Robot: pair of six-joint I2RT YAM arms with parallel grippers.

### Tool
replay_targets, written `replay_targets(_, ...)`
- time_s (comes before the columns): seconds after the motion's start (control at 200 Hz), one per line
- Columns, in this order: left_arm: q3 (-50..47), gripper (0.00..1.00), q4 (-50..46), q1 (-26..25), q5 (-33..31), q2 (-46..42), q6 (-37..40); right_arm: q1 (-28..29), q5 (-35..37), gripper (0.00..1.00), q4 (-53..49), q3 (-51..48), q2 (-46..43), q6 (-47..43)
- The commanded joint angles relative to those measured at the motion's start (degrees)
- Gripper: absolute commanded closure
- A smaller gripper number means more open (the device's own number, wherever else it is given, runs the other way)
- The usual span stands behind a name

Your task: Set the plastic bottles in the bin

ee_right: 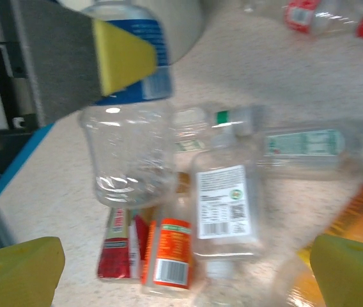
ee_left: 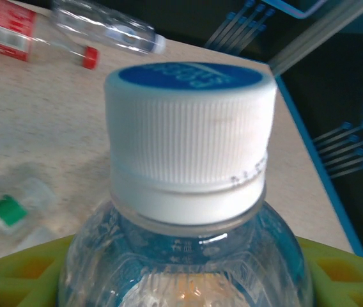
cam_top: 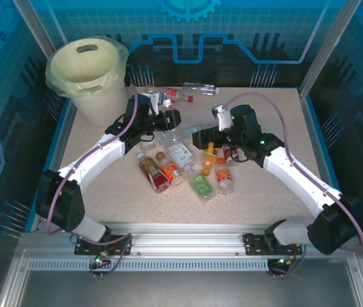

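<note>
left hand (cam_top: 174, 125) is clamped on a white-capped clear bottle (ee_left: 191, 141); we see our right hand (ee_right: 181, 272) spread apart over loose bottles (cam_top: 181, 163) on the bench (cam_top: 264, 192), bin (cam_top: 98, 102) far-left.

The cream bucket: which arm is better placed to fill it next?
Left. The left end effector grips a clear white-capped plastic bottle and sits nearer the pale cream round plastic bucket; the right end effector is open.

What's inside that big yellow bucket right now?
The bin is lined with a clear bag. The far inner wall is pale and bare, with a handle slot near the top. The near wall hides the bottom, so anything lying there cannot be seen.
</note>
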Motion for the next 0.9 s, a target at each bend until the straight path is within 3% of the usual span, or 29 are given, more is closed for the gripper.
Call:
replay_targets(0.0,3.4,0.5,-4.5,0.0,-9.5,-2.9,5.3,-0.5,10.7,0.0,-7.4,1.0,-2.8,-1.6)
replay_targets(0.385,13.5,0.51,-6.9,1.8,-29.0,-2.6,13.6,-3.8,18.8,0.0,0.8,-8.2,-11.6,1.9)
replay_targets(0.6,18.9,0.52,-2.7,3.0,-44.4,-0.8,20.3,-6.0,18.7,0.0,0.9,-8.9,-14.5,0.8)
replay_targets(0.89,35.3,0.52,1.7,8.8,-50.1,8.7,32.6,-6.8,18.0,0.0,3.7,-11.7,-17.8,0.2)
